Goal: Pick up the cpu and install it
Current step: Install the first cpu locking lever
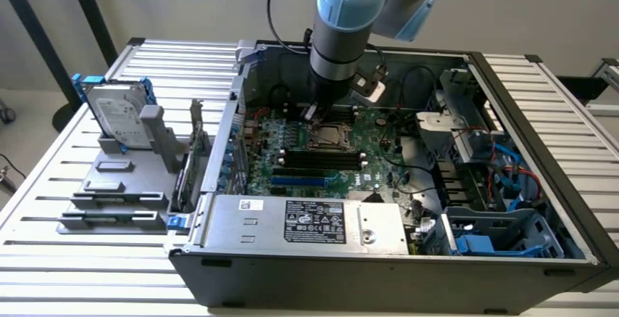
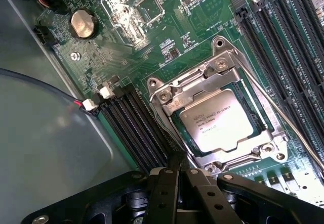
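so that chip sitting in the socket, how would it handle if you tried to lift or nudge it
The chip looks like a thin, flat square with a metal top, so it is probably stiff and light. Its smooth top likely gives little grip. It lies low inside the metal socket frame, so a sideways nudge would probably not slide it, and forcing it might harm the socket.

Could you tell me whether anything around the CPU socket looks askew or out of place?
One retention lever is raised and sticks out past the socket frame. The cpu lies flat and square inside its socket frame. The gripper, jaws shut, sits just beside the socket and holds nothing. The memory slots beside it are unoccupied.
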`<control>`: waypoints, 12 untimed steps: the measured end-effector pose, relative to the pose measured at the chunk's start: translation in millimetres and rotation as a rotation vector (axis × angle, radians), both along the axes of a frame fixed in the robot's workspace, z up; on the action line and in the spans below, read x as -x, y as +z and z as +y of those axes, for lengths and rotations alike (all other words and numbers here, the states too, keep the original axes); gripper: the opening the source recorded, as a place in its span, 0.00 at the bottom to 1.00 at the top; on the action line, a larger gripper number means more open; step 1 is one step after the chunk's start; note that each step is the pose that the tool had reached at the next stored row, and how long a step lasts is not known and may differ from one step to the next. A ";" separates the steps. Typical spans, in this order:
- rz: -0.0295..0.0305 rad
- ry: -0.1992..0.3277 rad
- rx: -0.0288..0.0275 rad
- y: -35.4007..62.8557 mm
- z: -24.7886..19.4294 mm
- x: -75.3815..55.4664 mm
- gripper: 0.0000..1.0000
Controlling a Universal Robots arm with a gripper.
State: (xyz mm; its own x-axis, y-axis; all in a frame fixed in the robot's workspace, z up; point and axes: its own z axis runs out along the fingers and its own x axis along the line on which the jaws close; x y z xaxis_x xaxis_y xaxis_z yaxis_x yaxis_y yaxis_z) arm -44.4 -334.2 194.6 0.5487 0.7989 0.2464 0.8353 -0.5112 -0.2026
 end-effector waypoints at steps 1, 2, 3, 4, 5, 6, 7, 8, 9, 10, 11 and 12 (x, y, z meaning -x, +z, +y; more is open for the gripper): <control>0.0005 0.000 0.0015 0.0 0.0 -0.1 0.11; 0.0010 0.000 0.0033 0.0 0.0 -0.1 0.11; 0.0015 0.000 0.0053 0.1 0.0 -0.1 0.11; 0.0018 0.000 0.0071 0.1 0.0 -0.3 0.11; 0.0019 0.000 0.0083 0.0 -0.1 -0.6 0.11; 0.0020 0.000 0.0094 0.0 -0.1 -1.0 0.11; 0.0020 0.000 0.0103 0.0 -0.1 -1.4 0.11; 0.0021 0.000 0.0110 -0.1 0.0 -1.9 0.11; 0.0021 -0.001 0.0114 -0.1 -0.1 -2.5 0.11; 0.0022 -0.001 0.0117 -0.1 -0.1 -3.2 0.11; 0.0022 -0.001 0.0119 -0.2 0.0 -4.1 0.11; 0.0023 -0.001 0.0120 -0.2 -0.1 -5.3 0.11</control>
State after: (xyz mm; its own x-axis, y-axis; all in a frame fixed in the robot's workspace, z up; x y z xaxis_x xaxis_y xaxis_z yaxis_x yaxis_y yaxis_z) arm -39.1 -334.3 194.4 0.5498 0.8014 0.2356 0.8345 -0.5141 -0.1983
